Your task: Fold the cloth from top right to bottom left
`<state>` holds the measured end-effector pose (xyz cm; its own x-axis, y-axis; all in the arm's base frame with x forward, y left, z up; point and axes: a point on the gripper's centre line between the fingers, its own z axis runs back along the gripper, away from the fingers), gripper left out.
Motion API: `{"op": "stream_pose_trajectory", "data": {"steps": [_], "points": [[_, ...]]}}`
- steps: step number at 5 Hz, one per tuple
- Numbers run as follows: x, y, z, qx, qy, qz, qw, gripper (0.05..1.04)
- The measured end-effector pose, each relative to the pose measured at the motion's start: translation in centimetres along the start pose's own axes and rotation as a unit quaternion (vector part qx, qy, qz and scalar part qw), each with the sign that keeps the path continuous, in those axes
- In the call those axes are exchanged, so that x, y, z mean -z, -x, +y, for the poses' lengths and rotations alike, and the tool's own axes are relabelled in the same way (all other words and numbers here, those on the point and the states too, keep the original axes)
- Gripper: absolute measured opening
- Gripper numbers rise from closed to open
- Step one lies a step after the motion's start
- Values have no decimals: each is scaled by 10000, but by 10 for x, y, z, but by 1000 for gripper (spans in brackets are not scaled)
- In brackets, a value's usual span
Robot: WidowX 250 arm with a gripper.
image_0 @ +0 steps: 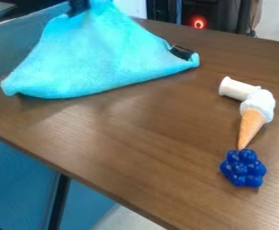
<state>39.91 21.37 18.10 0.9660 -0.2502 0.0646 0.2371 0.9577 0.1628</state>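
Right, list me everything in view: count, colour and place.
Cloth: one, light blue, upper left, rising to the top edge
Small patch: one, black, at the cloth's right corner
Cylinder: one, white, beside the cone's top
Toy ice cream cone: one, white over tan, right side
Berry cluster: one, dark blue, below the cone's tip
Table: one, brown, across the middle
Bar: one, black, lower left
Light: one, red, background
Pincer: one, black, top edge, at the cloth

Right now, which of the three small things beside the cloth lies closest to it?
The plain white cylinder; the ice cream cone and the blue berry cluster lie farther from the cloth.
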Motion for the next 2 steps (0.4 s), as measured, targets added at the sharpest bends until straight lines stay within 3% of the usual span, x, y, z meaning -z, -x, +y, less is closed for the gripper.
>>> {"op": "stream_pose_trajectory", "data": {"steps": [1,2], "points": [[7,2,7,-111,-110,59,9999,240],[10,5,10,-197,-108,73,9997,511]]}}
